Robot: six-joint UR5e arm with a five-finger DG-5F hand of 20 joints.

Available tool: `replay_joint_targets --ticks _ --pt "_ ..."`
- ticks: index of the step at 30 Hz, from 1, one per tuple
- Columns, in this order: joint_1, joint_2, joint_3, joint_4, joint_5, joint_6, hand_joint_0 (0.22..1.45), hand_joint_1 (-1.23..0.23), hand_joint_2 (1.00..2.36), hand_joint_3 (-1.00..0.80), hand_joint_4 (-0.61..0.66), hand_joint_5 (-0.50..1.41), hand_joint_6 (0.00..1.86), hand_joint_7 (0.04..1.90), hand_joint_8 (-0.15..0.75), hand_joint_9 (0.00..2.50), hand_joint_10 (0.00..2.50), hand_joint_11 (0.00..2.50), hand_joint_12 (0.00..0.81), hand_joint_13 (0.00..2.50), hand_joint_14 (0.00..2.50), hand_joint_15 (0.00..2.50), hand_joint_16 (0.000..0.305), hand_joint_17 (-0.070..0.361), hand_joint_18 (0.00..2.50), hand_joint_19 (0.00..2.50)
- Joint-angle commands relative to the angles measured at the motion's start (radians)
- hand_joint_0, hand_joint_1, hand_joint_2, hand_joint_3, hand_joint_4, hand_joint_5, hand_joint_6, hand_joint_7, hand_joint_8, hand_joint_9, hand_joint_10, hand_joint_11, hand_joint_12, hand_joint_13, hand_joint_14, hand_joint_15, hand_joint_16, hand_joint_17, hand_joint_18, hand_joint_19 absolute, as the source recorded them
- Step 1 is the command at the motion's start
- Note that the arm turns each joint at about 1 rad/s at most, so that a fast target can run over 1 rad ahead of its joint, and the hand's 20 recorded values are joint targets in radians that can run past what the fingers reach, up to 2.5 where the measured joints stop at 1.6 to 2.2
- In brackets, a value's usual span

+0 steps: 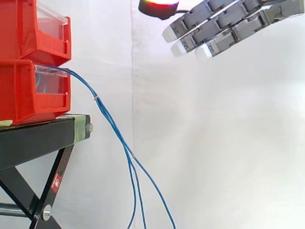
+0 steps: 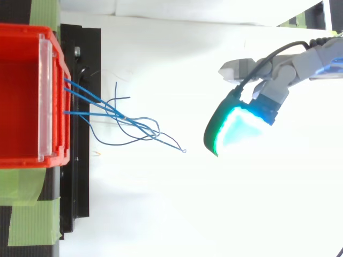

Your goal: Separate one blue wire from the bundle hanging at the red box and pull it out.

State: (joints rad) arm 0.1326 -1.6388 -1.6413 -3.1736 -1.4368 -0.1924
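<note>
— Where does the hand point(image 1: 224, 24) sit?
— High at the right of the side view, angled so that it points left and a little downward.
— Fingers curled or straight?
— Straight and relaxed. The fingers point(image 1: 209, 29) lie side by side with their white fingertips point(image 1: 183, 46) leading, and a pad point(image 1: 159, 7) above them glows red.
— And from above?
— The hand point(image 2: 281, 72) comes in from the right edge and reaches left, with one broad pad point(image 2: 238, 126) glowing cyan with a green rim.
</note>
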Motion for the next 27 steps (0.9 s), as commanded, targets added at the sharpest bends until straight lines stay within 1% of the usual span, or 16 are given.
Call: replay_joint_targets --ticks 1,5,9,11,13,14,15,16,17,18,19,20,21,24,26,27 --pt "0.004 0.000 0.000 0.001 0.003 -0.032 0.54 -0.50 1.00 -0.45 0.21 -0.30 0.50 0.62 0.272 0.00 0.00 0.02 0.371 0.03 0.01 0.22 0.056 0.126 0.09 0.47" --pt "0.007 -0.001 0.000 0.007 0.003 -0.044 0.54 -0.49 1.00 -0.45 0.21 -0.30 0.50 0.63 0.272 0.00 0.00 0.03 0.372 0.03 0.01 0.23 0.056 0.126 0.09 0.47" --pt "0.008 -0.001 0.000 0.007 0.006 -0.078 0.54 -0.49 1.00 -0.45 0.22 -0.30 0.50 0.64 0.273 0.00 0.00 0.04 0.372 0.03 0.01 0.23 0.056 0.126 0.09 0.48" --pt "0.012 0.000 0.000 0.003 0.016 -0.127 0.54 -0.49 1.00 -0.45 0.22 -0.30 0.50 0.64 0.274 0.00 0.00 0.04 0.374 0.03 0.01 0.23 0.056 0.126 0.10 0.47" --pt "0.012 0.000 0.000 0.000 0.026 -0.154 0.54 -0.51 1.00 -0.46 0.22 -0.30 0.50 0.65 0.272 0.00 0.00 0.04 0.372 0.03 0.01 0.23 0.056 0.126 0.09 0.47" --pt "0.012 0.000 0.000 -0.002 0.030 -0.174 0.55 -0.54 1.00 -0.47 0.22 -0.29 0.50 0.66 0.270 0.00 0.00 0.05 0.369 0.03 0.01 0.22 0.055 0.125 0.09 0.47" --pt "0.013 -0.001 0.000 -0.006 0.039 -0.213 0.55 -0.57 1.00 -0.48 0.23 -0.29 0.50 0.67 0.270 0.00 0.00 0.04 0.367 0.03 0.01 0.22 0.055 0.124 0.09 0.46" --pt "0.013 -0.001 0.000 -0.011 0.042 -0.239 0.56 -0.59 1.00 -0.49 0.23 -0.29 0.50 0.68 0.268 0.00 0.00 0.05 0.365 0.02 0.01 0.22 0.055 0.124 0.09 0.45" --pt "0.013 -0.001 0.000 -0.013 0.042 -0.252 0.56 -0.58 1.00 -0.49 0.21 -0.30 0.50 0.71 0.249 0.00 0.00 0.10 0.350 0.00 0.01 0.26 0.053 0.119 0.00 0.52" --pt "0.015 -0.001 0.000 -0.019 0.047 -0.292 0.57 -0.60 1.00 -0.50 0.21 -0.30 0.50 0.73 0.246 0.00 0.00 0.11 0.345 0.00 0.01 0.25 0.052 0.118 0.00 0.51" --pt "0.018 -0.001 0.000 -0.022 0.052 -0.314 0.57 -0.61 1.00 -0.50 0.21 -0.30 0.50 0.73 0.244 0.00 0.00 0.11 0.345 0.00 0.01 0.25 0.052 0.118 0.00 0.51" --pt "0.018 -0.001 -0.002 -0.022 0.055 -0.323 0.58 -0.67 1.00 -0.50 0.23 -0.28 0.50 0.73 0.256 0.00 0.00 0.08 0.354 0.00 0.01 0.22 0.054 0.121 0.04 0.45" --pt "0.018 -0.001 -0.002 -0.022 0.058 -0.334 0.59 -0.70 1.00 -0.50 0.24 -0.28 0.50 0.76 0.255 0.00 0.00 0.10 0.350 0.01 0.01 0.22 0.053 0.120 0.04 0.45" --pt "0.021 -0.001 -0.002 -0.023 0.070 -0.366 0.59 -0.74 1.00 -0.50 0.25 -0.27 0.50 0.79 0.260 0.01 0.00 0.13 0.348 0.03 0.01 0.22 0.053 0.120 0.05 0.45" --pt "0.024 -0.001 -0.003 -0.023 0.081 -0.391 0.55 -0.75 1.00 -0.50 0.27 -0.26 0.50 0.82 0.271 0.04 0.00 0.17 0.356 0.04 0.01 0.24 0.054 0.122 0.06 0.46" --pt "0.024 -0.001 -0.003 -0.023 0.081 -0.391 0.53 -0.75 1.00 -0.50 0.27 -0.25 0.50 0.85 0.276 0.06 0.00 0.18 0.360 0.06 0.01 0.24 0.055 0.124 0.06 0.46"
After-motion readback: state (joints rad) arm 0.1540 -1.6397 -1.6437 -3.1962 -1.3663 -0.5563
